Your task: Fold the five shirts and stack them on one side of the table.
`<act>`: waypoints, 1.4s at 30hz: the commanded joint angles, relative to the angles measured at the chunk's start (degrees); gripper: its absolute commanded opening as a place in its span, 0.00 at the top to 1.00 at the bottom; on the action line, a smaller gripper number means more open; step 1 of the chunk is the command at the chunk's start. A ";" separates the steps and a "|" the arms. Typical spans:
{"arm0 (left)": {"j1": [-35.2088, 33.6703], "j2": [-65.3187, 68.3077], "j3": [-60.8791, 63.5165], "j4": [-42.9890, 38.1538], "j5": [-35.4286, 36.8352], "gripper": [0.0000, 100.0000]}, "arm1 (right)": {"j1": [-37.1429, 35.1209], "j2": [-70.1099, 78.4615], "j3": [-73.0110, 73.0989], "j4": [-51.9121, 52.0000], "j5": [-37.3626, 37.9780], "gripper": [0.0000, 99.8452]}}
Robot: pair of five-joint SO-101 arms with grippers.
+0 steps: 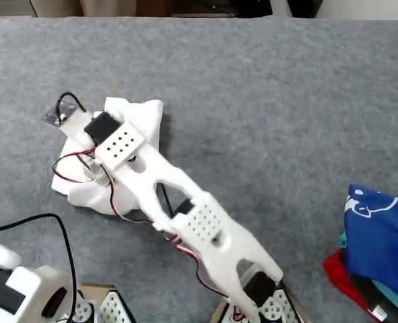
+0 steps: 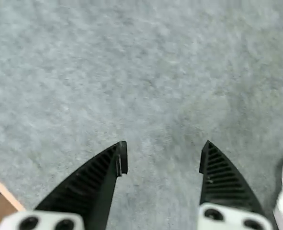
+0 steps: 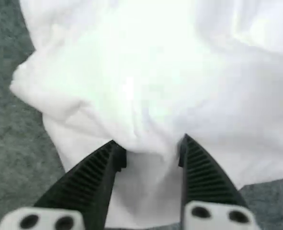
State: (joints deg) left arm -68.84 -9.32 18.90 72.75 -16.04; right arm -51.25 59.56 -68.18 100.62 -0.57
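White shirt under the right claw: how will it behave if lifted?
Likely floppy: the white shirt lies crumpled in soft folds, so it should sag from one pinch. Probably light, being thin cloth. Pushed by the right claw on the fuzzy grey table, it would likely bunch rather than slide.

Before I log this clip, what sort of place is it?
Probably a robotics lab or workshop bench set up for laundry folding: a grey fabric-covered table, a white right arm with exposed wires over a crumpled white shirt, and a pile of coloured shirts at the table's edge.
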 commanded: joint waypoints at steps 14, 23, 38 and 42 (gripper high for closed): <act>-3.43 -2.07 5.98 -5.89 -8.88 0.75 | 31.43 -1.27 -10.68 1.58 5.10 0.99; -3.08 -2.07 6.15 -7.65 -8.88 0.75 | 54.37 -2.68 -0.92 1.58 13.80 0.99; 9.41 -2.51 11.69 -7.38 -6.59 0.75 | 70.73 -11.03 0.31 1.58 19.96 0.62; 10.20 -2.51 12.04 -7.38 -4.48 0.75 | 67.21 -19.38 1.80 1.76 19.78 0.64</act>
State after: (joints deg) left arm -59.25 -9.41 30.86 65.45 -21.85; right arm 18.46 49.89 -67.03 101.32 18.86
